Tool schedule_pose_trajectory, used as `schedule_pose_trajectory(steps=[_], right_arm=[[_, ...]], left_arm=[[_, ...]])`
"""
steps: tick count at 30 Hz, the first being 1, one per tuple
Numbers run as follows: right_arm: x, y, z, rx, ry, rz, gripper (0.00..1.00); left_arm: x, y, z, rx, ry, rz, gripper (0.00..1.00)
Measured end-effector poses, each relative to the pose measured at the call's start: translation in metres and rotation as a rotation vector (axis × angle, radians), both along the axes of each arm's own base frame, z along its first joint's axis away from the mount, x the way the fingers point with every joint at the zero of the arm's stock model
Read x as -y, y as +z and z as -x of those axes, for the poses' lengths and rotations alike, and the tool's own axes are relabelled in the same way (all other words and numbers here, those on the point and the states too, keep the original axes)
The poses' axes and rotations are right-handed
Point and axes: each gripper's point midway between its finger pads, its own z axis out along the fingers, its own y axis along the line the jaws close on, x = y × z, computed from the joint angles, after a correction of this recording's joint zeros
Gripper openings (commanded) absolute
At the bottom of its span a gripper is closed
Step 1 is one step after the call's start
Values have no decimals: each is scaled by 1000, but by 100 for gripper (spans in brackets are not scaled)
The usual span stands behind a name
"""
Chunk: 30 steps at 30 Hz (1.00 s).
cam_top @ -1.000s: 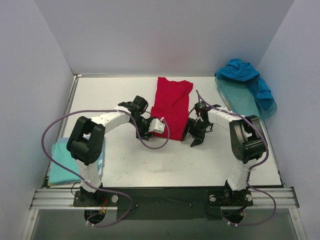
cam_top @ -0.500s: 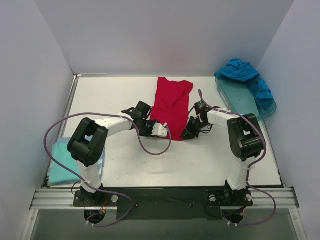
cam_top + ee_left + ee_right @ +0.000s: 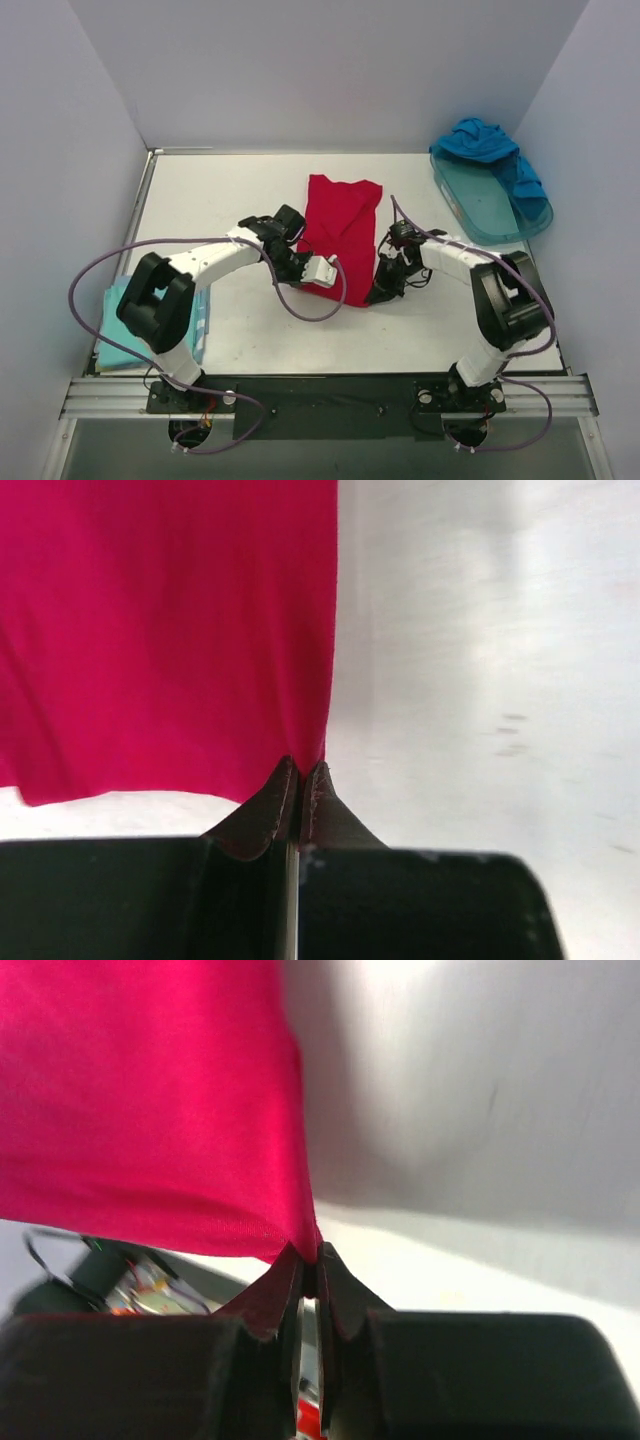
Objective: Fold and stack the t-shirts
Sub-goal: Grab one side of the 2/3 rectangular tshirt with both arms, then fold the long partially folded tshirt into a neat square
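Both arms are down at the near edge of the red t-shirt [image 3: 342,215], which lies lengthwise in the middle of the white table [image 3: 220,190], its long axis running from 12 o'clock to 6. The left gripper [image 3: 303,283] is at the shirt's 7 o'clock corner. In the left wrist view its dark fingertips [image 3: 272,798] are pressed together with the red cloth's corner nipped between them. The right gripper [image 3: 376,295] is at the 5 o'clock corner, and it is clamped the same way, with its fingers [image 3: 345,1295] closed on the edge of the fabric. Between the two grips the near edge hangs in a shallow sag. At 2 o'clock a blue t-shirt [image 3: 487,143] is heaped over the far end of a teal tray [image 3: 492,210]. At 8 o'clock an aqua t-shirt [image 3: 118,330] lies flat beside the left arm's base.
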Motion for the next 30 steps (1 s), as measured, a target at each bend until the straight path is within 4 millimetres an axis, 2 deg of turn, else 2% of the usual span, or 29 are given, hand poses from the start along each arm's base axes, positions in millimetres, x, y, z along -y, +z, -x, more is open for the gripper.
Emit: schedule_pose_trajectory(steps=[3,6,10,12,14,17,19,21,26,30], right_arm=[[-1,19,47,-5,117,5,0],[-11,44,99,5,257,-31,0],[-19,73,154,6,367,-100,0],[-20,88,166,18,371,-136,0],[-20,99,166,35,348,-157,0],[-21,107,151,29,300,-151,0],[-23,108,130,18,265,-133,0],[-23,108,98,20,215,-118,0],[-26,121,16,92,141,-113,0],[-33,118,-31,123,136,-109,0]], left_arm=[[-3,30,46,-60,-47,21,0],[-16,63,96,-139,-83,48,0],[-28,97,146,-210,-133,93,0],[-31,110,163,-231,-143,121,0],[-35,119,173,-255,-121,143,0],[-38,124,177,-296,-53,153,0],[-41,122,166,-331,33,150,0],[-42,121,143,-358,138,156,0],[-44,126,61,-345,356,224,0],[-45,118,27,-342,444,239,0]])
